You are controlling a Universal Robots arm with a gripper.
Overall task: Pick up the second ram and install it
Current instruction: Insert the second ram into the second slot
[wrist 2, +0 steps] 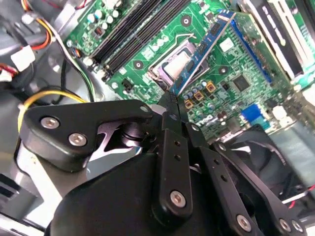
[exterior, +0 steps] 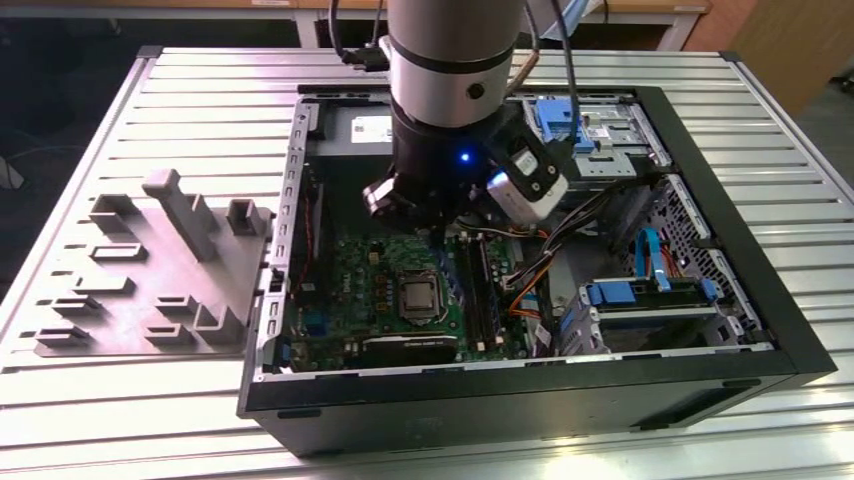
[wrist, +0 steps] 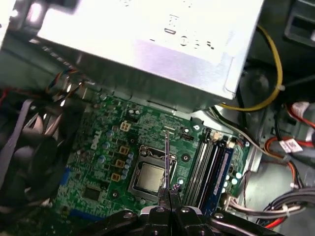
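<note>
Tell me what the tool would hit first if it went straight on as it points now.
Gripping the second ram, the tool points down at the green board. The stick's far end would probably touch the board by the CPU socket first, not the memory slots; depth is unclear.

Second ram [wrist 2: 205,45] looks dark blue, board [wrist 2: 147,55] green, fingers [wrist 2: 173,120] black.

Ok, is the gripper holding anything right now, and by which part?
Yes: the gripper pinches the blue ram stick at one end, the rest jutting out over the green motherboard.
</note>
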